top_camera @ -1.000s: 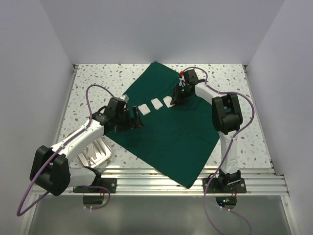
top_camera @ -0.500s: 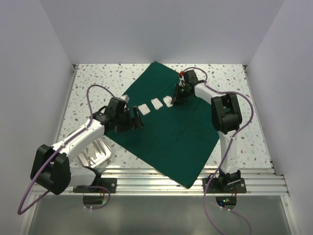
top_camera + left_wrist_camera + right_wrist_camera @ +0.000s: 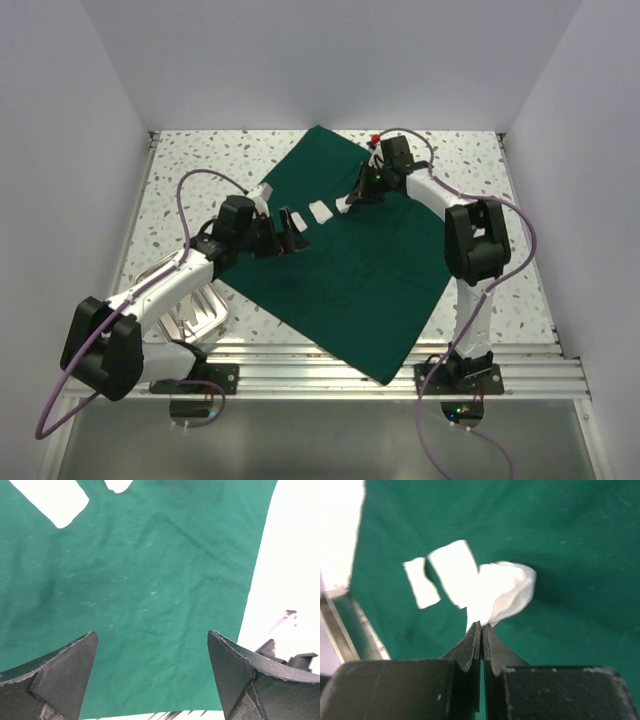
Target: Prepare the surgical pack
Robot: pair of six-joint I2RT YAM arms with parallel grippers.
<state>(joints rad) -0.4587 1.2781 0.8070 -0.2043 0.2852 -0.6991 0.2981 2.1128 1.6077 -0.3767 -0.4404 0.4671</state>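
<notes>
The surgical pack's dark green drape [image 3: 350,270] lies spread flat as a diamond on the speckled table. Three white pads sit in a row on its upper part. My right gripper [image 3: 351,201] is shut on the rightmost pad [image 3: 509,591], whose pinched edge bunches up above the fingertips [image 3: 481,626]. The middle pad [image 3: 321,211] and the left pad [image 3: 300,221] lie flat. My left gripper [image 3: 288,233] hovers wide open over the drape [image 3: 150,580] just beside the left pad [image 3: 50,500], with nothing between its fingers [image 3: 65,675].
A shiny steel tray [image 3: 200,318] rests on the table at the near left, partly under the left arm. The drape's near corner hangs over the metal rail [image 3: 520,370] at the front. White walls enclose the table on three sides.
My right gripper has closed on the rightmost pad and raised its edge, the arm shifting back. The left gripper, still open, has moved forward and right, up to the left pad.
</notes>
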